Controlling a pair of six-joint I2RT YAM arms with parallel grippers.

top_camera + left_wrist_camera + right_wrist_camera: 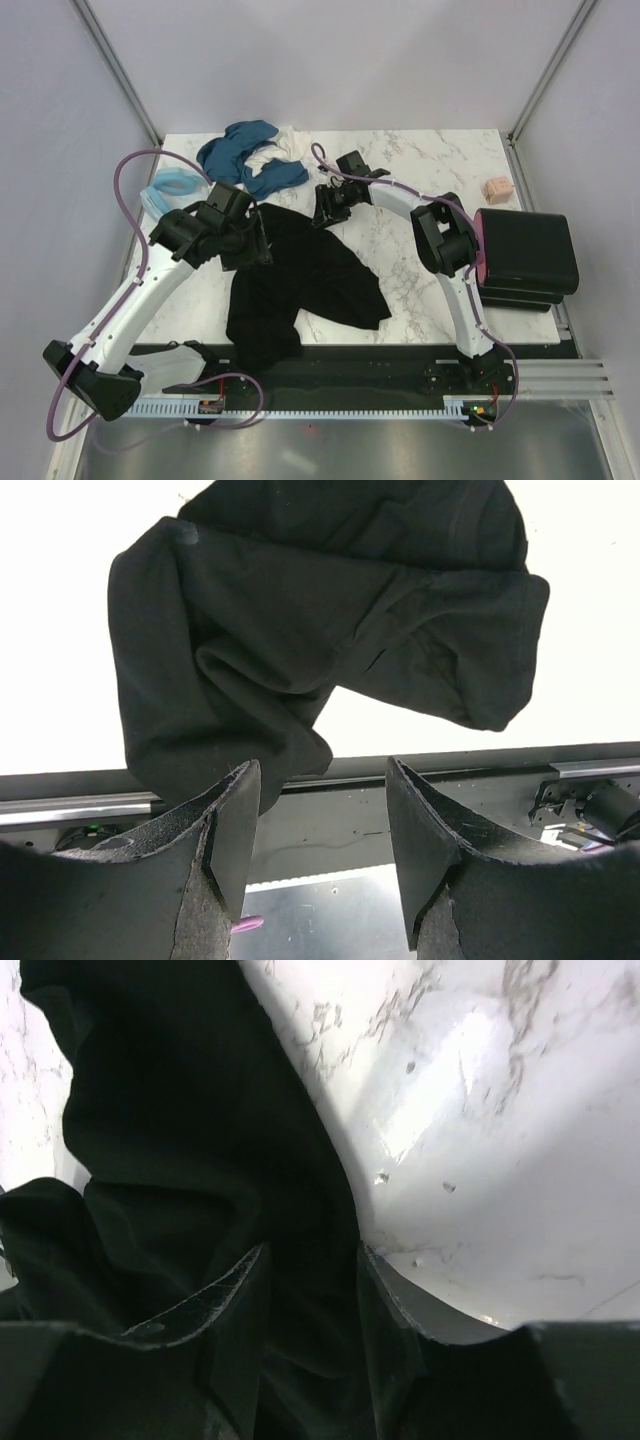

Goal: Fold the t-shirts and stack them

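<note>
A crumpled black t-shirt (300, 285) lies across the middle of the marble table (430, 290), one end hanging over the near edge. My left gripper (255, 245) hovers at its left side; in the left wrist view the jaws (322, 810) stand open with nothing between them, the shirt (300, 610) lying beyond the fingertips. My right gripper (325, 210) is down at the shirt's far edge. Its jaws (312, 1250) stand apart, astride a dark fold of the shirt (180, 1110). Teal-blue t-shirts (245, 155), a white one (272, 153) and a light blue one (170, 188) lie heaped at the back left.
A stack of folded black shirts (525, 255) sits at the right edge, with a small pinkish block (497, 188) behind it. A white part of the left arm shows by its base. A black rail (450, 780) runs along the table's near edge.
</note>
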